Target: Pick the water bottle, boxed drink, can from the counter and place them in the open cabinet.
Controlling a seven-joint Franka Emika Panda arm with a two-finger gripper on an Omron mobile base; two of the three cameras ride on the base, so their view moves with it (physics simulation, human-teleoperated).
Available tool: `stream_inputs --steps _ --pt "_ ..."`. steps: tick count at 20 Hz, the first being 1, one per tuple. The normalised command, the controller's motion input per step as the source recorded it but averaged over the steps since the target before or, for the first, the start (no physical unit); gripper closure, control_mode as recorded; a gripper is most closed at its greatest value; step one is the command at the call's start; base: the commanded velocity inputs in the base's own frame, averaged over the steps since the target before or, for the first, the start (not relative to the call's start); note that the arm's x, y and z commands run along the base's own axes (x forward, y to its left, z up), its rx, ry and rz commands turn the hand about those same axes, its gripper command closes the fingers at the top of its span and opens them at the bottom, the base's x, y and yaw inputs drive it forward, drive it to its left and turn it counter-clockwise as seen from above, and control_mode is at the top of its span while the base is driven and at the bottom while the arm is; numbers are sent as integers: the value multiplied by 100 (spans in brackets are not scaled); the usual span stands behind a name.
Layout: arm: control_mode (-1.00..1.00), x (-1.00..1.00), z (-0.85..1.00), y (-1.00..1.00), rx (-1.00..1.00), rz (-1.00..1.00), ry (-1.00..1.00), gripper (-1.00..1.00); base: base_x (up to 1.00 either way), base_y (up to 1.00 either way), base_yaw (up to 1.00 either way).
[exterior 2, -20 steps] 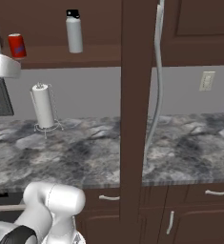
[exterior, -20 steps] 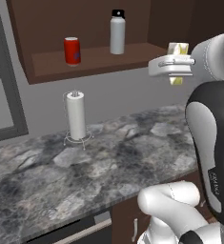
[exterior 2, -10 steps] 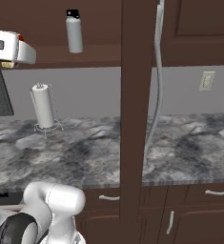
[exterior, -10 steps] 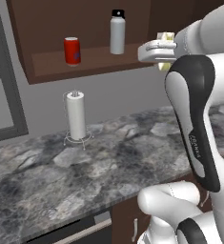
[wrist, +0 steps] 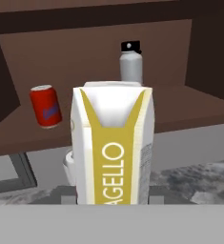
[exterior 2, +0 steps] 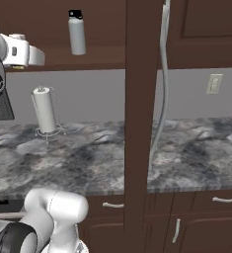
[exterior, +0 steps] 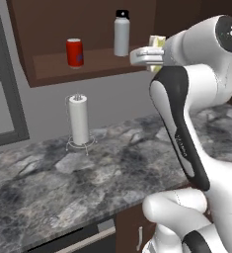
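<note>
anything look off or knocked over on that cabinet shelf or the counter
Nothing stands out. The can and water bottle stand upright on the cabinet shelf, apart from each other. The paper towel roll stands straight on the counter. The boxed drink sits upright in the gripper, short of the shelf.
</note>
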Motion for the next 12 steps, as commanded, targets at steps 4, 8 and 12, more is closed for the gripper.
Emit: stream_inputs --steps 4,8,12 --pt "-100 32 -16 41 0 2 0 100 0 0 0" --pt "-100 49 0 13 0 6 0 100 0 0 0" --pt "-100 56 0 0 0 10 0 100 0 0 0"
